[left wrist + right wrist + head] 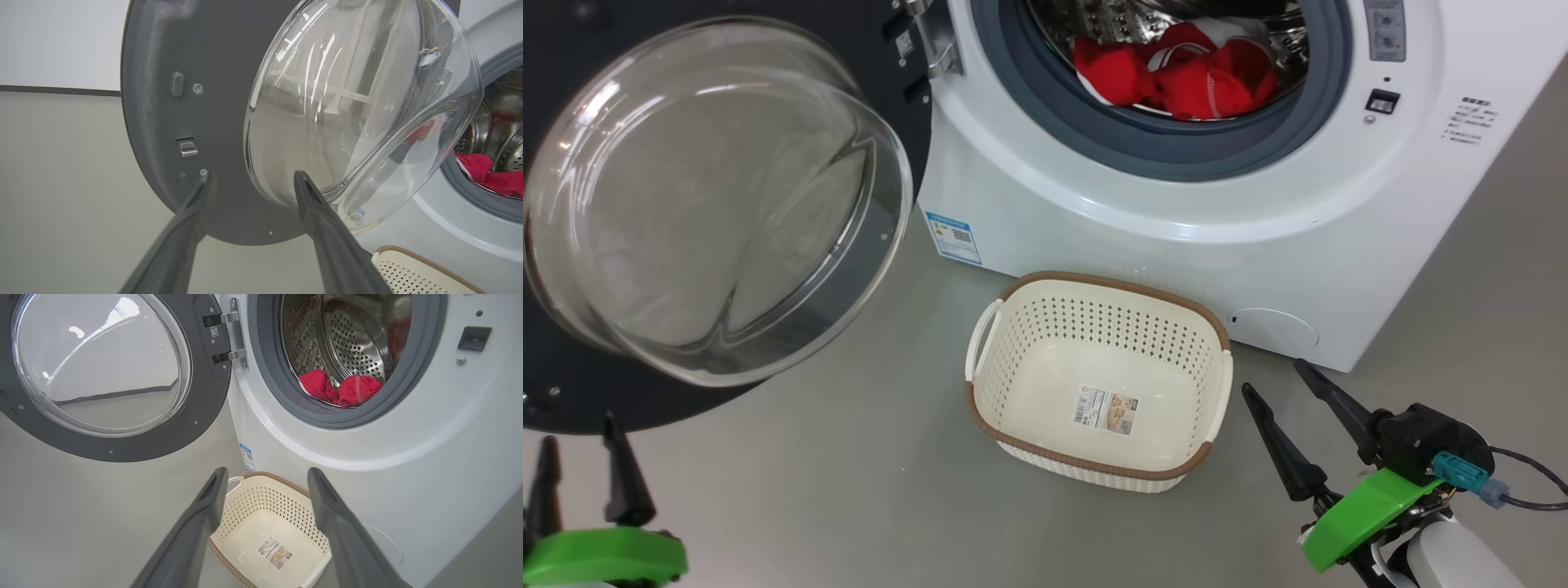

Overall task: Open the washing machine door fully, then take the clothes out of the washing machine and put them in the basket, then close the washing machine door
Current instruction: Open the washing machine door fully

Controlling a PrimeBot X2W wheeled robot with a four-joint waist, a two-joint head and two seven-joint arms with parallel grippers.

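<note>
Ahead of my right gripper, slightly left, clothes lie in the washing machine; it's nearer than my left gripper; both gape empty.

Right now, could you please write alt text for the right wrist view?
A washing machine stands with its door open and red clothes in the drum. An empty basket sits on the floor below, beyond the open right gripper.
</note>
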